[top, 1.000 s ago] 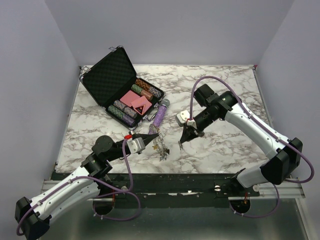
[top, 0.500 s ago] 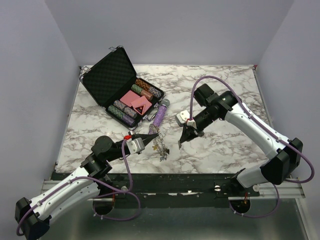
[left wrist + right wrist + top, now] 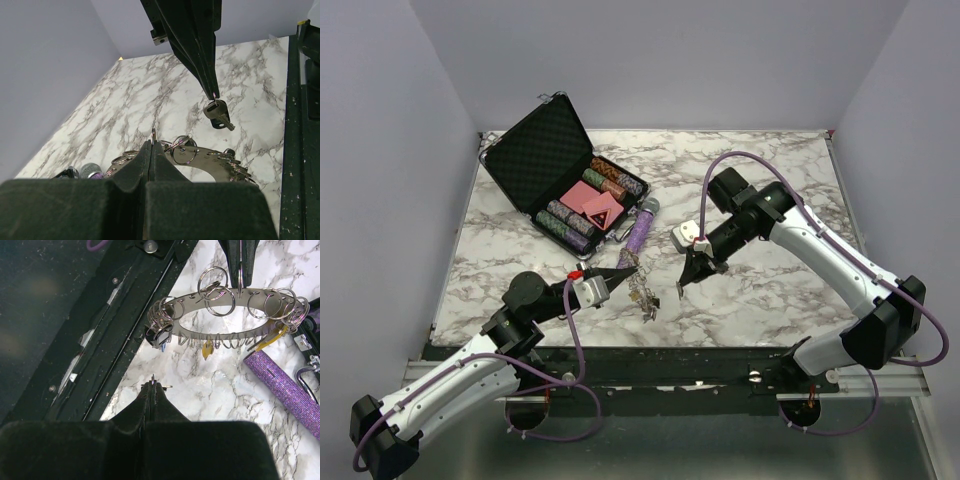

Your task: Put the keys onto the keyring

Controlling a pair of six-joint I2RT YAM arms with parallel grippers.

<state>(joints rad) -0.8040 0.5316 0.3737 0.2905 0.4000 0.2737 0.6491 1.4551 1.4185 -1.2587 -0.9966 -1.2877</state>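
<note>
Twice noted clamped tools: left tool (image 3: 628, 270) pinched on a small loop of the keyring (image 3: 210, 165), high over the desk (image 3: 770, 170), near its front edge. Noted right tool (image 3: 682, 290) pinched on the loop of one key (image 3: 216, 111), dangling beside the keyring.

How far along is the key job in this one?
Done: some keys already hang on the keyring. In hand: the left gripper pinches the keyring's edge; the right gripper pinches a loose key by its small ring, dangling above the table. Left: that key, apart from the keyring, has yet to go on.
</note>
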